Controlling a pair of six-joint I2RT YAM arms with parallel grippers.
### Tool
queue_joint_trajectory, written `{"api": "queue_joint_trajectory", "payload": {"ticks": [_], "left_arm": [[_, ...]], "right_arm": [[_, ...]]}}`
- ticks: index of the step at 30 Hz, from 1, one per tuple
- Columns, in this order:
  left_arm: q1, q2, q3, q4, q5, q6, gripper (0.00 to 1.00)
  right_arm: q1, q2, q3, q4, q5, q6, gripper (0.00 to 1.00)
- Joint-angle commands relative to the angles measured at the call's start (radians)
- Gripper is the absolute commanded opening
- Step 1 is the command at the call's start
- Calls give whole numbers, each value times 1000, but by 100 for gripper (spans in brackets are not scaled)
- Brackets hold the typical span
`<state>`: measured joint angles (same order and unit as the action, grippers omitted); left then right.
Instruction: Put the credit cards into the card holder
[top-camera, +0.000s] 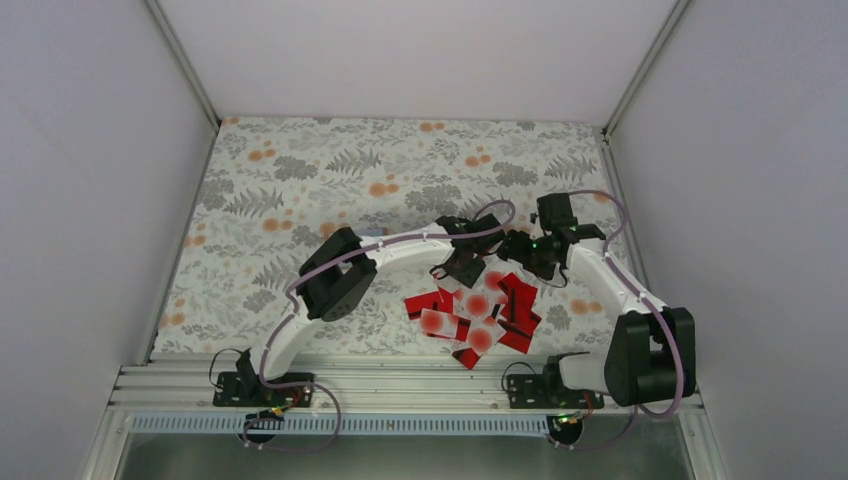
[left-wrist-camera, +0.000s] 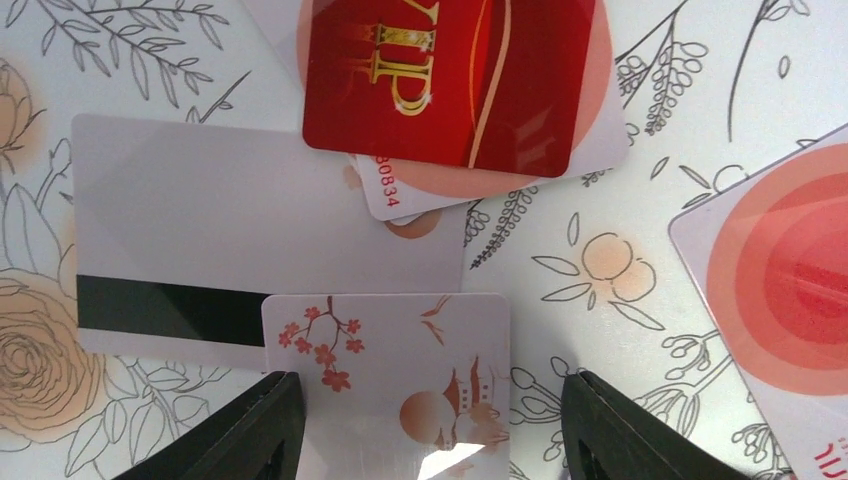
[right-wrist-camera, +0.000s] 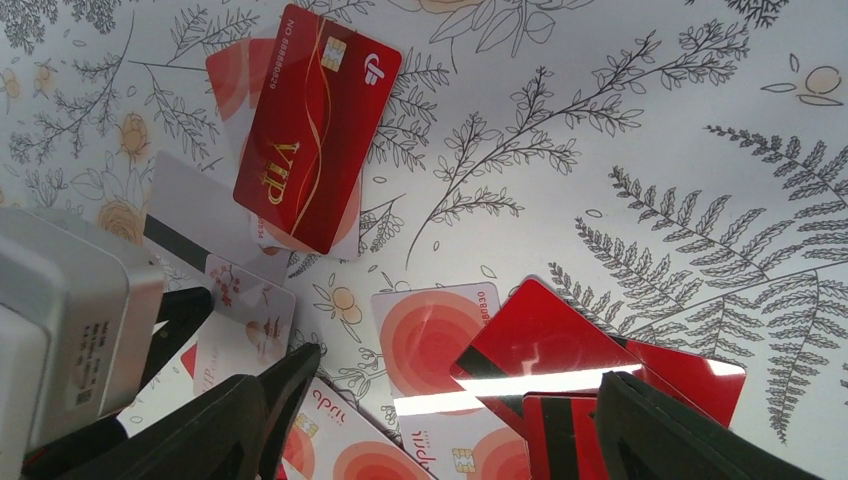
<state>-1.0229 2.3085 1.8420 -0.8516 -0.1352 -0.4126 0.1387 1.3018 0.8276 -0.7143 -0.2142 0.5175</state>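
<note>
The left arm (top-camera: 400, 245) is reached forward and rightward over the patterned table (top-camera: 300, 170). The left gripper (top-camera: 462, 265) is tipped down at the far edge of the credit cards (top-camera: 478, 312), which are strewn overlapping on the cloth in front of the right base. Its jaws are spread astride a white blossom card (left-wrist-camera: 400, 370). Contact cannot be told, and the card's near end is cut off by the frame. The right arm (top-camera: 610, 285) is folded in from the right, with the right gripper (top-camera: 522, 248) set low beside the left. Its jaws are spread wide over red and white cards, with nothing pinched.
</note>
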Motion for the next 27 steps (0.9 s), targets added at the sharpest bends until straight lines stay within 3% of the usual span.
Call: {"api": "queue_joint_trajectory", "payload": {"ticks": [1,7,11,15,19,22,27], "left_arm": [[11,44,-82,-83,-74,8,63],[38,13,-155,-40,-66,13,54],[44,-7,-193,-5,-45,37,53],[49,-17,-216,-4,-59,41,72],[55,-47,-251,20,-65,45,80],[64,-62,-258,27,-48,47,78],[75,-53,-297,68,16,63,64]], "right_arm": [[-6,-19,-11,7,-15,-11,83],[-8,-29,-17,11,-30,-6,82],[-8,-29,-20,17,-46,2,82],[-7,-26,-18,22,-53,7,81],[-7,-30,-20,32,-66,18,81],[-8,-27,-24,36,-66,27,81],[-7,-30,-27,42,-75,39,80]]}}
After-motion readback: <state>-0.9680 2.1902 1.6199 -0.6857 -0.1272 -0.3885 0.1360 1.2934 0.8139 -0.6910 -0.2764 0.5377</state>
